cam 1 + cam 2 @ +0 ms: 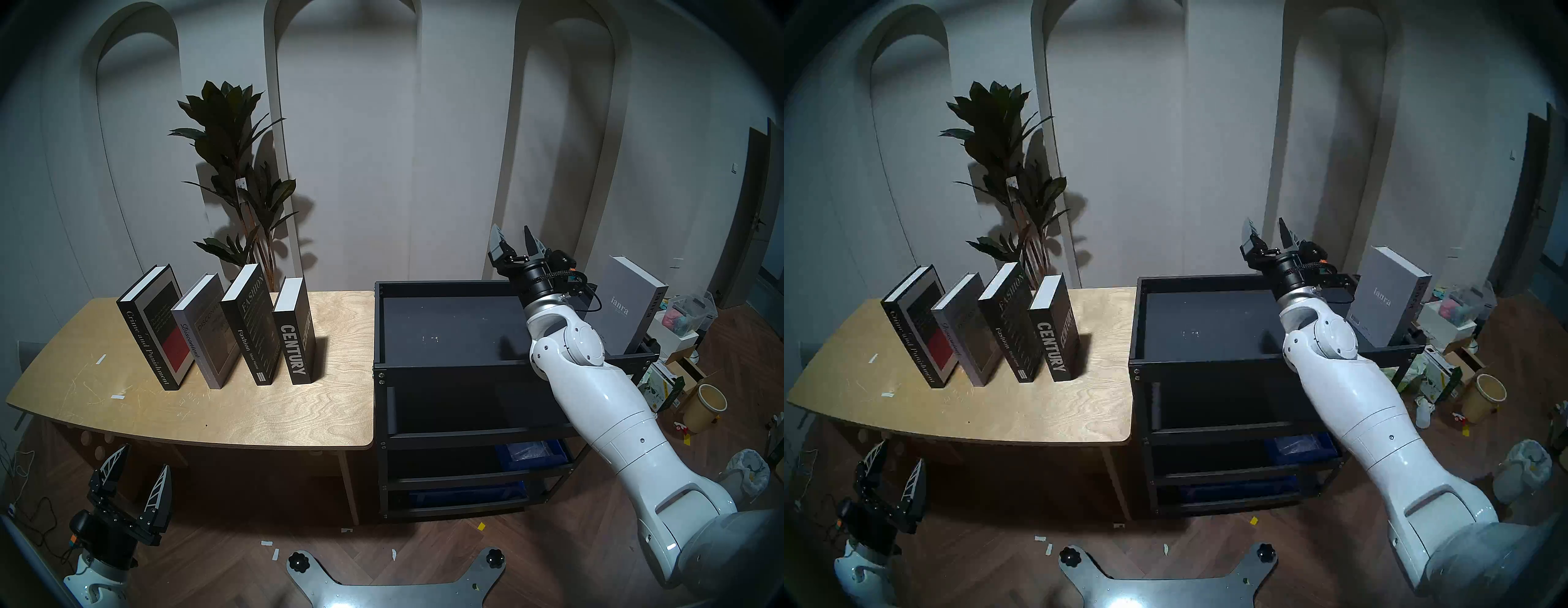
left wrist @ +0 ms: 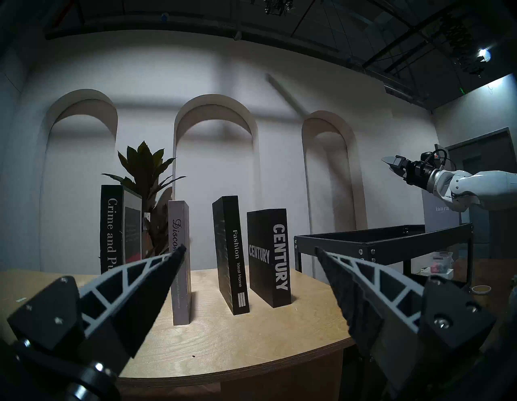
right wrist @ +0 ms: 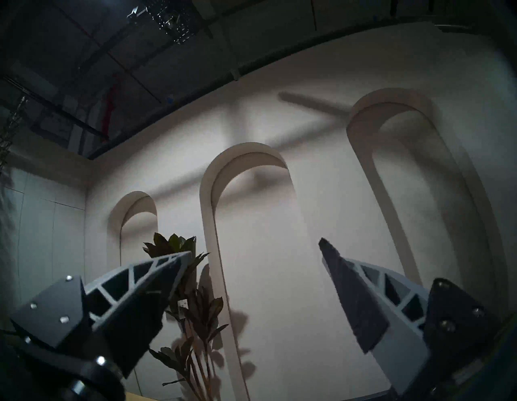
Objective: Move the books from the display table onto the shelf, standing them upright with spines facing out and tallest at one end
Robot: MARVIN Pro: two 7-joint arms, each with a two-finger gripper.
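Surface [image 1: 263, 407] pale plywood with swirling grain; shelf [image 1: 449, 365] matte black; Crime and Punishment [image 1: 146, 335] black with grey-and-red cover panel, Discontent [image 1: 199, 335] grey, Fashion [image 1: 250, 327] and Century [image 1: 295, 344] black with white lettering, ianra [image 1: 628, 301] grey.

Plywood table [image 1: 297, 416] w/ 4 books; black cart [image 1: 449, 365] w/ 1.
Table, L to R, all upright, apart: Crime and Punishment [image 1: 146, 335], Discontent [image 1: 199, 339], Fashion [image 1: 250, 331], Century [image 1: 295, 339]. Cart's top tray: grey ianra [image 1: 623, 305] upright at near right corner; blue bins on lower tiers.
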